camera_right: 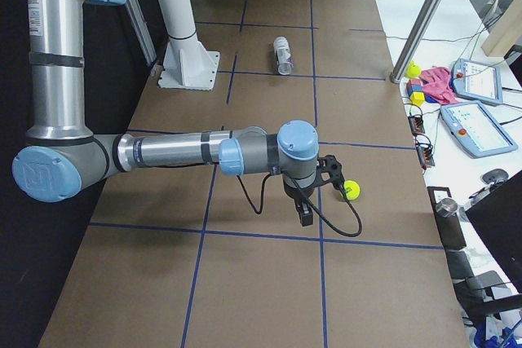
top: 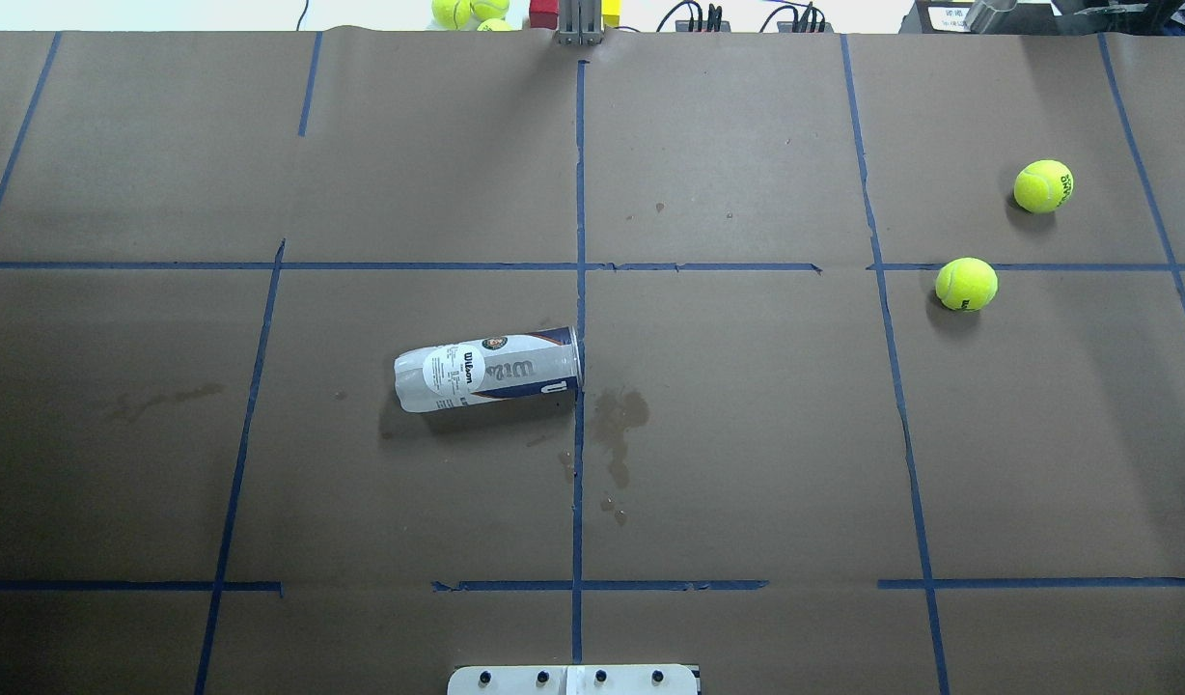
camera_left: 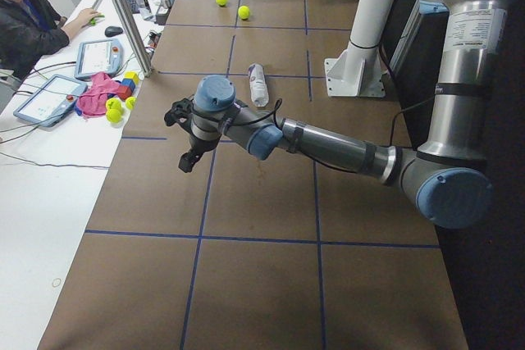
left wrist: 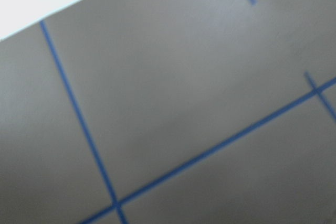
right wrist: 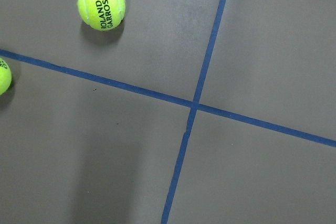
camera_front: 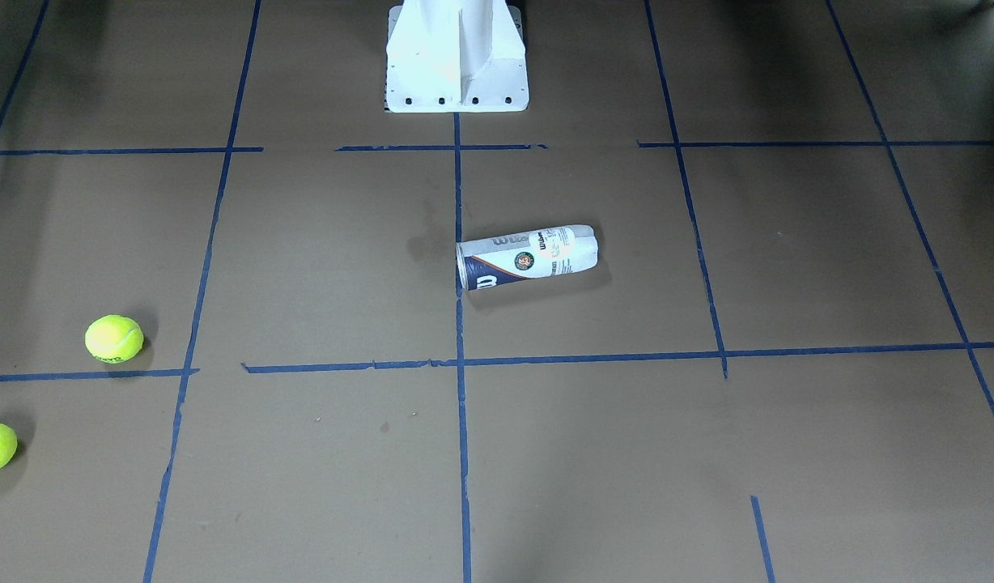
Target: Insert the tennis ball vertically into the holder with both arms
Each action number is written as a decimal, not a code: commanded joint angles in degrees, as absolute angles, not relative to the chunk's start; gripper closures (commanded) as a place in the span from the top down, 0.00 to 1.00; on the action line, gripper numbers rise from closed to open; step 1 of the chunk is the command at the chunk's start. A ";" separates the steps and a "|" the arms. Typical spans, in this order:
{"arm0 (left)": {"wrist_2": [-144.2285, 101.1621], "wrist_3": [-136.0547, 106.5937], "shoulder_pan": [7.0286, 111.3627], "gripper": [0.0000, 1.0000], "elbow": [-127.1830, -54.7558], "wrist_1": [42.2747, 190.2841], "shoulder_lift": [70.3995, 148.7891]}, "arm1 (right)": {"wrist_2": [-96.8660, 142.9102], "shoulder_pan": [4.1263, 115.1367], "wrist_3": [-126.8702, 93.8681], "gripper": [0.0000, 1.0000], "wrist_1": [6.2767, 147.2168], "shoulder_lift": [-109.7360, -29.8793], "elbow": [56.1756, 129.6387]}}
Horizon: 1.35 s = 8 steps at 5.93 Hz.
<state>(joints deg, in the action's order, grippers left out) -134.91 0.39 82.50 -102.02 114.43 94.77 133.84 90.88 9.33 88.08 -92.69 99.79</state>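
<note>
The holder lies on its side near the middle of the brown table, open end toward the centre tape line; it also shows in the overhead view. Two tennis balls rest on the robot's right side, and the right wrist view shows one with the other at its edge. My left gripper hangs over the table's left part, away from the holder. My right gripper hovers well above the table. Both show only in side views; they are open.
The white pedestal base stands at the robot's table edge. Spare balls and coloured blocks lie past the far edge by a metal post. An operator sits at a side desk with tablets.
</note>
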 commanded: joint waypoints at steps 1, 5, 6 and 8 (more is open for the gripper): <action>-134.56 -1.05 73.89 1.00 -102.74 127.23 99.02 | 134.64 90.88 9.32 1.00 88.07 -92.64 99.76; -134.47 -4.30 58.83 1.00 -105.72 118.99 112.81 | 134.65 90.88 9.40 1.00 88.07 -92.90 99.58; -132.91 -4.39 54.88 1.00 -107.91 109.95 117.38 | 134.65 90.88 9.40 1.00 88.07 -93.07 99.67; -118.04 -4.31 44.53 1.00 -109.33 96.66 125.20 | 134.65 90.88 9.40 1.00 87.72 -93.25 99.58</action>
<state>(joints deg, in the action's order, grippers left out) -125.88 -4.30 49.93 -108.80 103.71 120.91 134.65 90.88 9.36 87.84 -93.16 99.64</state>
